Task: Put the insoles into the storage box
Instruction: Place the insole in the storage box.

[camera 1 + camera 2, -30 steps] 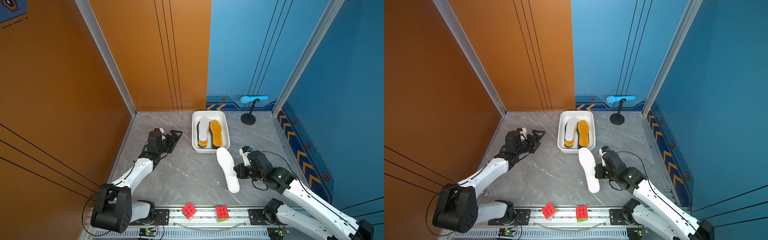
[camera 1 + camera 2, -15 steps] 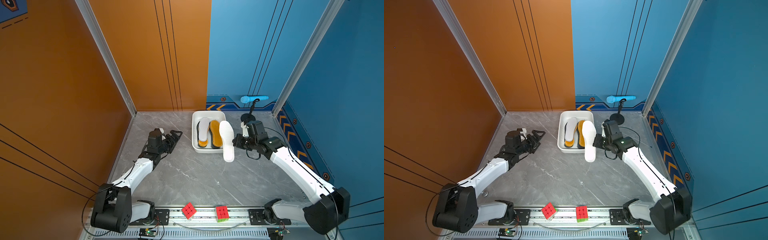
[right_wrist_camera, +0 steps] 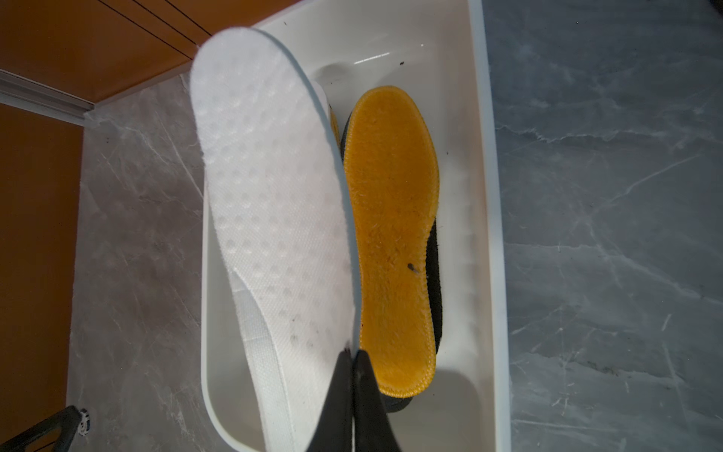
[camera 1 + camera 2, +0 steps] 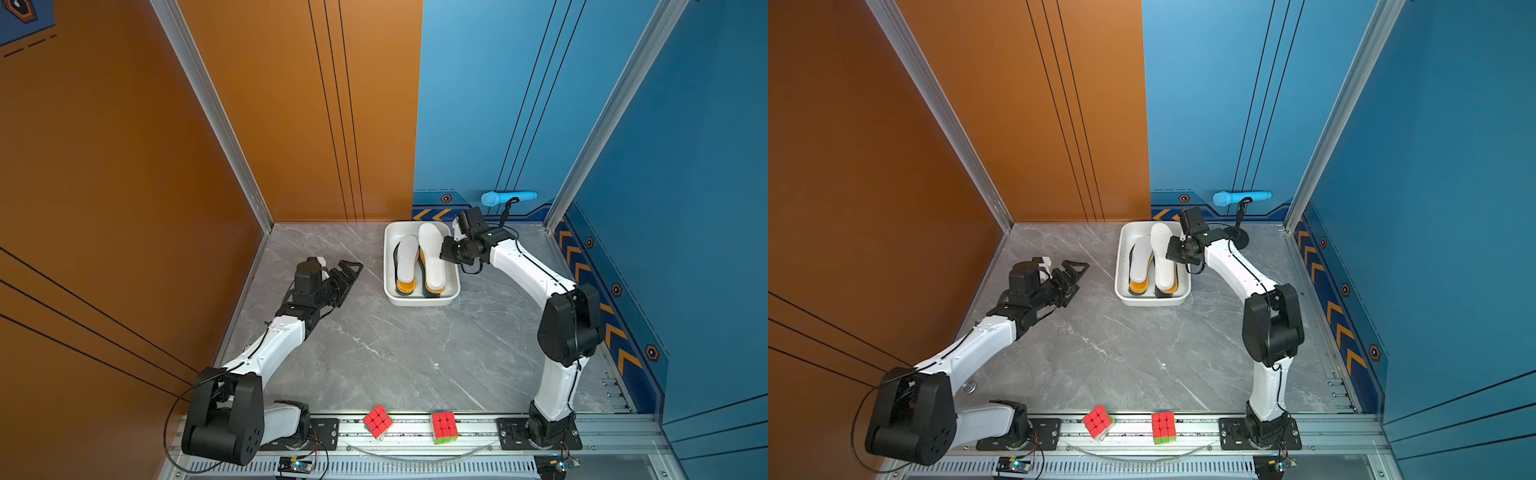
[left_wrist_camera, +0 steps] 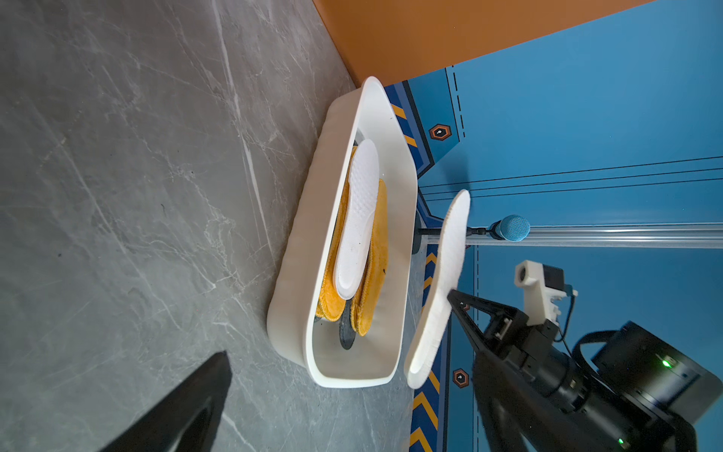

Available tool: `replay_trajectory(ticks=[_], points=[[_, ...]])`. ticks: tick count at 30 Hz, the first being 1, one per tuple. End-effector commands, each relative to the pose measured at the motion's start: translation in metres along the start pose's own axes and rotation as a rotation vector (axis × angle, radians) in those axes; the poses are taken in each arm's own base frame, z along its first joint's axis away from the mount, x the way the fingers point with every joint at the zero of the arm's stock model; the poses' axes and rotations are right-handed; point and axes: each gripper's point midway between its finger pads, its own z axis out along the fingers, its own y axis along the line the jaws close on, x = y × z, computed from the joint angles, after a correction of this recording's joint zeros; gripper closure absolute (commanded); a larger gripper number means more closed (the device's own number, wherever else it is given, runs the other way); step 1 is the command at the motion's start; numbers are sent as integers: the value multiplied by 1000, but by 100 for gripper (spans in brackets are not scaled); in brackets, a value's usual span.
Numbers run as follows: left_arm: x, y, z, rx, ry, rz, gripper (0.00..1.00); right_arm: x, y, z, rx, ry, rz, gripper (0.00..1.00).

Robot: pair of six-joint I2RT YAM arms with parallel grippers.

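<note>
Orange and blue walls close in our grey marbled table (image 4: 374,353), where the white shallow plastic storage box (image 4: 422,300) sits near the back wall. Our right jaws pinch the side edge of a white textured insole (image 3: 270,195) and hold it tilted over the box, clear of the rim. Inside lie another white insole (image 4: 406,257), fuzzy orange-yellow insoles (image 3: 391,235) and black ones (image 3: 437,281) beneath them. Our left jaws stand spread and hold nothing, well apart from the box.
</note>
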Motion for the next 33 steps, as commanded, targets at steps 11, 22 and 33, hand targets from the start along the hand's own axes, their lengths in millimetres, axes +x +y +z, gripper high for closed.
replay_trajectory(ticks=[11, 22, 33], points=[[-7, 0, -11, -2, -9, 21, 2, 0, -41, 60, 79, 120, 30, 100], [-9, 0, -10, -2, -7, 20, 2, 8, -47, 77, 75, 155, 38, 95], [-8, 0, -11, -2, -7, 18, 2, 1, -45, 68, 74, 133, 41, 73]])
